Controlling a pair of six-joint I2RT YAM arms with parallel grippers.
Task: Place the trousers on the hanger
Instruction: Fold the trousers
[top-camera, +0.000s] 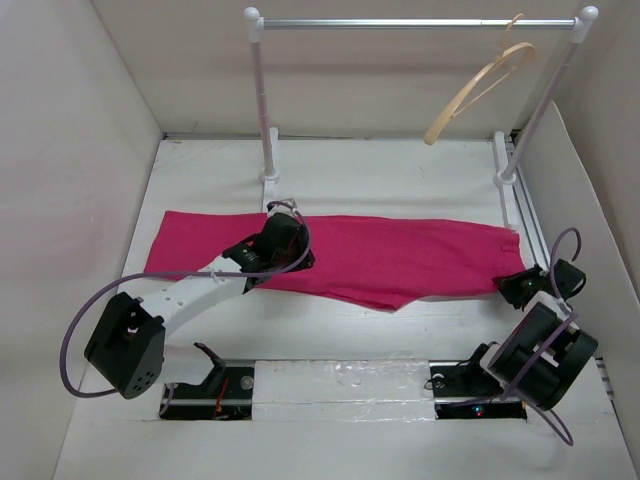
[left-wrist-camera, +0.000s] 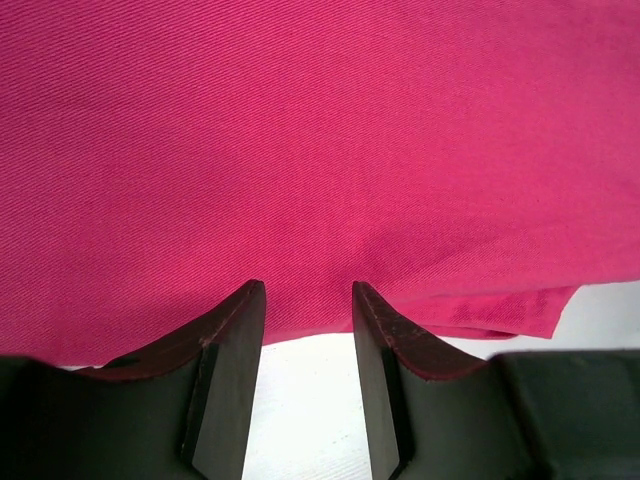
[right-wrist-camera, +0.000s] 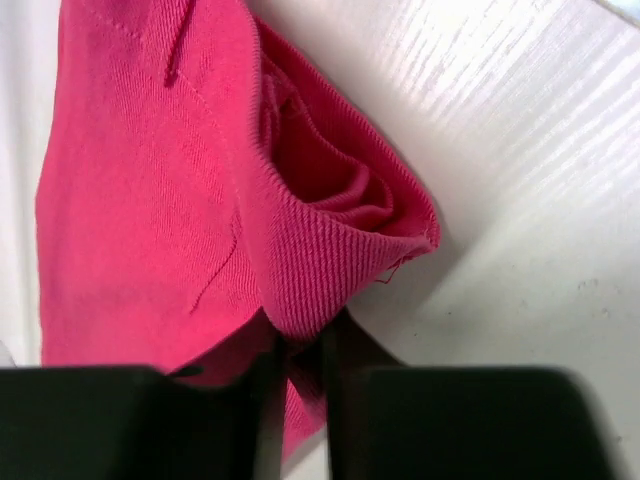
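Observation:
The magenta trousers (top-camera: 400, 255) lie flat across the white table, left to right. The tan wooden hanger (top-camera: 478, 88) hangs by its hook at the right end of the clothes rail, with nothing on it. My left gripper (top-camera: 285, 232) is over the left half of the trousers. In the left wrist view it (left-wrist-camera: 307, 295) is open, its tips at the cloth's (left-wrist-camera: 320, 150) near edge with bare table between the fingers. My right gripper (top-camera: 512, 285) is at the trousers' right end. In the right wrist view it (right-wrist-camera: 300, 345) is shut on a folded edge of the cloth (right-wrist-camera: 140, 200).
The white-and-silver clothes rail (top-camera: 415, 22) spans the back, with its left post (top-camera: 266, 130) just behind the trousers and its right post (top-camera: 535, 120) near the right wall. Pale walls enclose the table (top-camera: 350, 180) on three sides. A purple cable (top-camera: 75, 330) loops off the left arm.

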